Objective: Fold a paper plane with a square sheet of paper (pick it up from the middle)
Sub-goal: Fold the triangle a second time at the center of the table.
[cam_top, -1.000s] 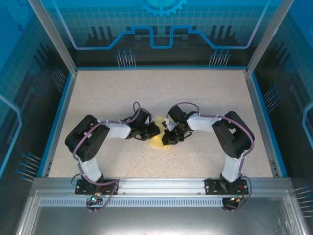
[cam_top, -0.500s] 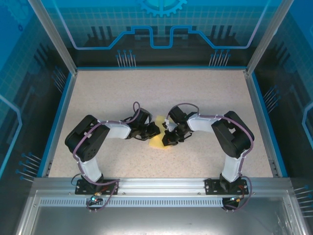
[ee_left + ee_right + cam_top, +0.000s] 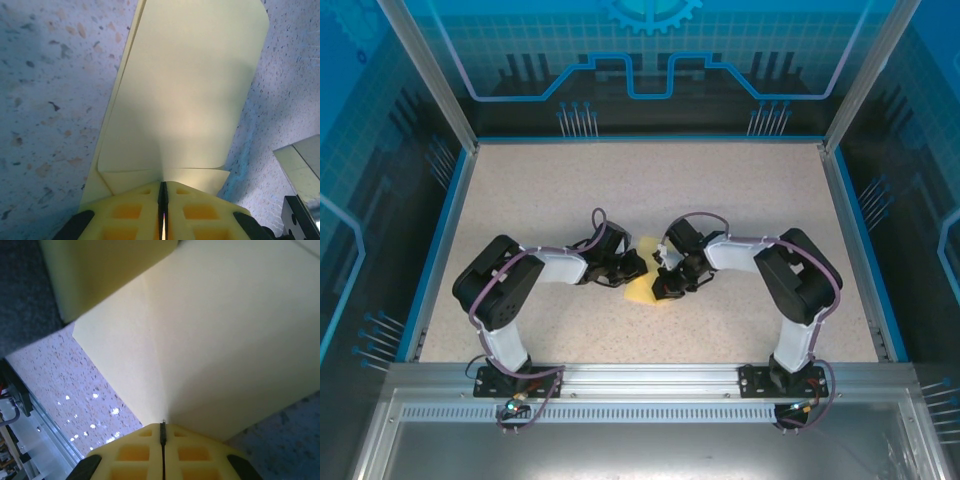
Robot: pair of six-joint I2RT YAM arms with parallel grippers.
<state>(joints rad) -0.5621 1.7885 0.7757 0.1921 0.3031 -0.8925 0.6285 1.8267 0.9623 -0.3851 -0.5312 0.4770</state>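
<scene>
Around the work area stand translucent blue panel walls [image 3: 650, 60]; the back one carries a pale grid, a gear emblem [image 3: 650, 12] and circuit-like lines. Below them lies a beige speckled surface [image 3: 620, 190] edged in blue, with a silver aluminium rail [image 3: 640, 380] along its near side.

From that rail a black-and-white left arm [image 3: 510, 290] and a matching right arm [image 3: 790, 275] bend inward and meet near the middle of the surface.

Between them sits the thin pale-yellow sheet of paper [image 3: 642, 290], partly folded, with one corner low on the surface towards the near side.

The left hand [image 3: 632, 266] is pressing down on one edge; its wrist view shows the yellow fingers [image 3: 130, 212] pressed together with the doubled paper [image 3: 190, 90] under their tips.

The right hand [image 3: 665, 285] is likewise pressing on the sheet [image 3: 225, 340], which creases away from its closed tips [image 3: 162, 437].
</scene>
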